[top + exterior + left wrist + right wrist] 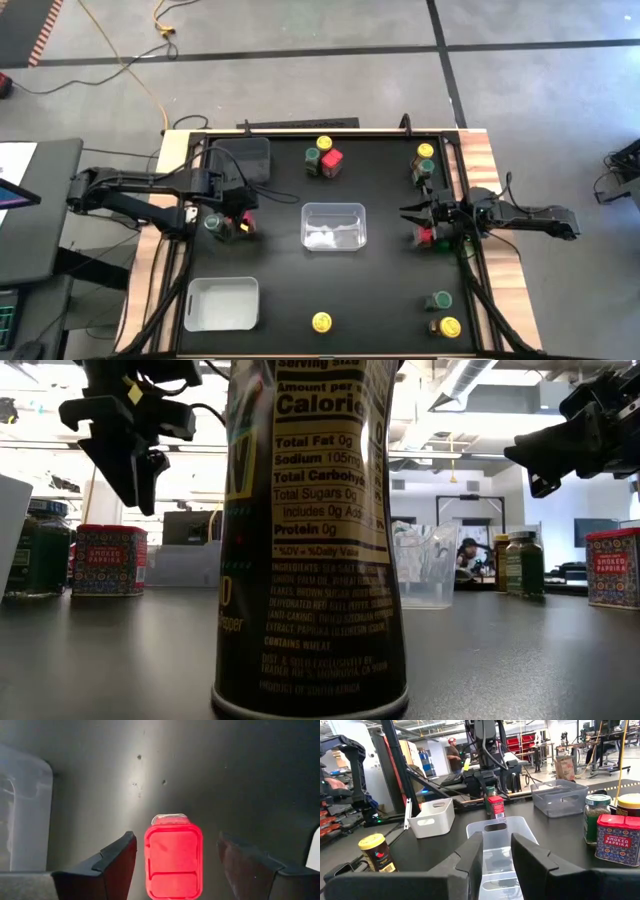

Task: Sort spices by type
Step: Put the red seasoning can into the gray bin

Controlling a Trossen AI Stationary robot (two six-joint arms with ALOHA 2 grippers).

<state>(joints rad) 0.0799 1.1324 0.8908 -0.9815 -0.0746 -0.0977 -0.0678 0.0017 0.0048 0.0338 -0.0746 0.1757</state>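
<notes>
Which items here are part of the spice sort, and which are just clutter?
Job: yellow-lidded jars, green-lidded jars, red-topped jars; left gripper open astride a red-topped jar; right gripper at table's right edge.
Lying about: grey bin, clear bin, white bin.

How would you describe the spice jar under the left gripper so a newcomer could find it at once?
Start at the grey bin in the table's far left corner. Just in front of it hangs the left gripper, fingers open. Directly beneath sits a squarish red-topped jar; the jar beside it is round and green-lidded.
</notes>
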